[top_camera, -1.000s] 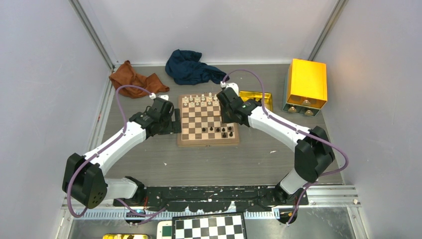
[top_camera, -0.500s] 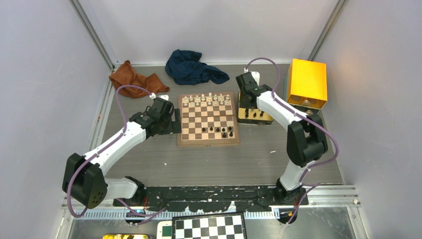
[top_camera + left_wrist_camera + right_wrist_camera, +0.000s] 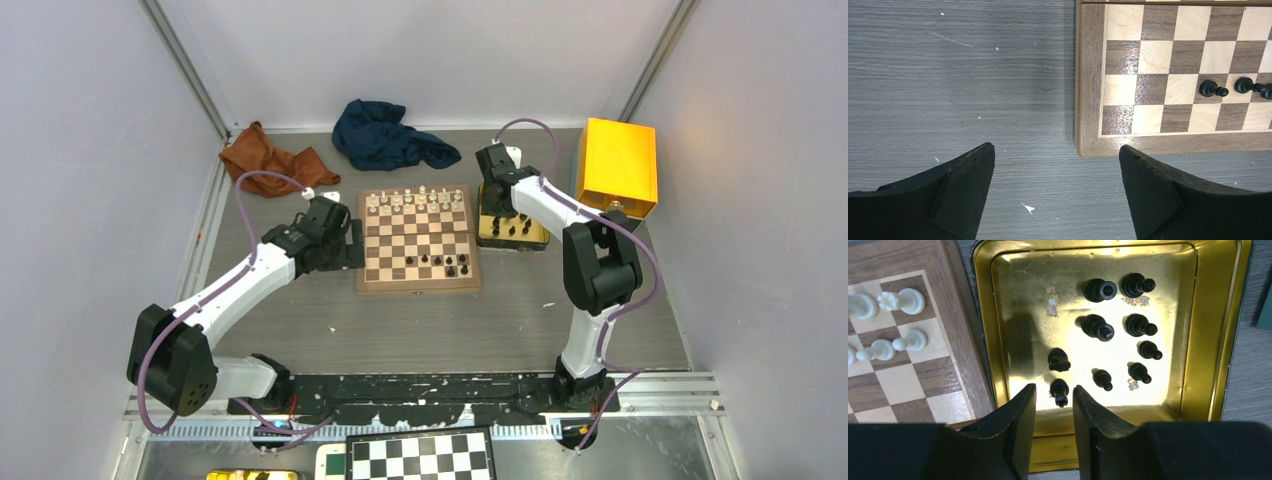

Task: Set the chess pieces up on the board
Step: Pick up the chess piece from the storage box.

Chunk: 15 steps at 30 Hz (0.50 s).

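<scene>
Chess pieces (image 3: 1098,327) wait in the gold tin tray (image 3: 1208,340). The right gripper (image 3: 1054,390) has swung there from the board (image 3: 415,283) and stands unclenched astride a black piece (image 3: 1060,386), likely the next pickup. The left gripper (image 3: 1056,146) hangs agape.

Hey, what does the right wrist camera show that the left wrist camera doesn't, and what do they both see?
Only the right wrist view: the gold tin tray holding nine unplaced black pieces, white pieces standing on the wooden board, and the right gripper, open, at the tray's edge.
Only the left wrist view: placed black pieces on the board, bare grey table, and the left gripper, wide open, beside the board's corner.
Both: the wooden board with its brown rim.
</scene>
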{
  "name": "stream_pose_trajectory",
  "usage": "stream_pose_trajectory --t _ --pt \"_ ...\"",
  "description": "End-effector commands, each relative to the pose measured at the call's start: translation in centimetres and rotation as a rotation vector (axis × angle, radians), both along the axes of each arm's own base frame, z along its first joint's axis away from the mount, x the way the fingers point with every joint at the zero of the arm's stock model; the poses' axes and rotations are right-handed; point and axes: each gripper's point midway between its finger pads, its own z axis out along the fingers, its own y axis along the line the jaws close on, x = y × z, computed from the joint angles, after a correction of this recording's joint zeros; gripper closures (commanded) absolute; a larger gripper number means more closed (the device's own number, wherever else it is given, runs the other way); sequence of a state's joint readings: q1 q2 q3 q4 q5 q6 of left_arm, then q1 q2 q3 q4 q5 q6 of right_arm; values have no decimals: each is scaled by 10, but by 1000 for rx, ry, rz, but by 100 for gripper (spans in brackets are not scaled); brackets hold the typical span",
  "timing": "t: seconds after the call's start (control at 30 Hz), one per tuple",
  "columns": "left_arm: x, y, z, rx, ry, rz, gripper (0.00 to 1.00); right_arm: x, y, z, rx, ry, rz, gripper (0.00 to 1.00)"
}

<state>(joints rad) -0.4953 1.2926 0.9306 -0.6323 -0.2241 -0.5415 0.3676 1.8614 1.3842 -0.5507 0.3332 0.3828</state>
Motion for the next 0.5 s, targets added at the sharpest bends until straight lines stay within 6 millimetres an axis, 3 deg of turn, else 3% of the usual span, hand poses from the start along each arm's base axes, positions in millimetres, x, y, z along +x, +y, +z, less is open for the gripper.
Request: stream_pose_trajectory --t 0.0,0.47 --pt "14 -3 12 -13 -51 4 6 24 4 14 35 -66 -1 62" --pt "16 -2 12 0 -48 6 5 37 -4 -3 33 -37 -11 62"
